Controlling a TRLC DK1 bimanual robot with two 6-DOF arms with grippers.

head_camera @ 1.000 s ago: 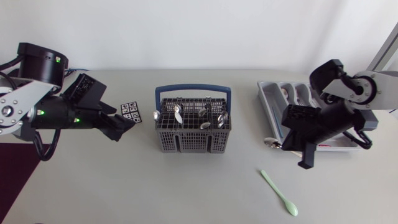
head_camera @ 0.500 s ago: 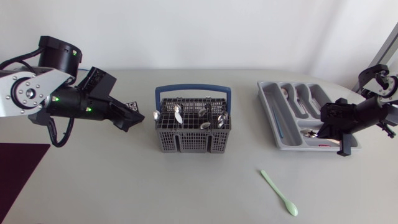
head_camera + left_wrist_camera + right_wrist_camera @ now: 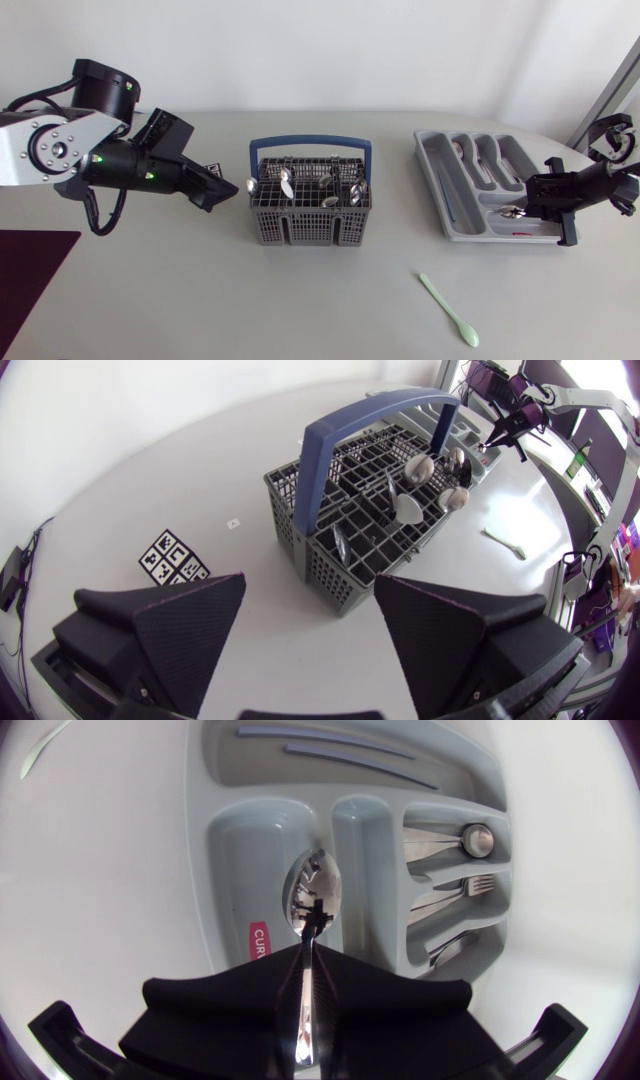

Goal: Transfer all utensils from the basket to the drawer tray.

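Right tool clamped on a spoon, its bowl over a near compartment of the tray; lower it level, then release gently. Left tool, jaws apart, hovers left of the basket holding more utensils.

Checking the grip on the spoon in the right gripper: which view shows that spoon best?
The right wrist view: the spoon fills the middle, handle pinched in the right gripper, bowl over the drawer tray. The head view shows only a small glint; the left wrist view, nothing clear.

Pincer clamping spoon (bowl forward), over tray
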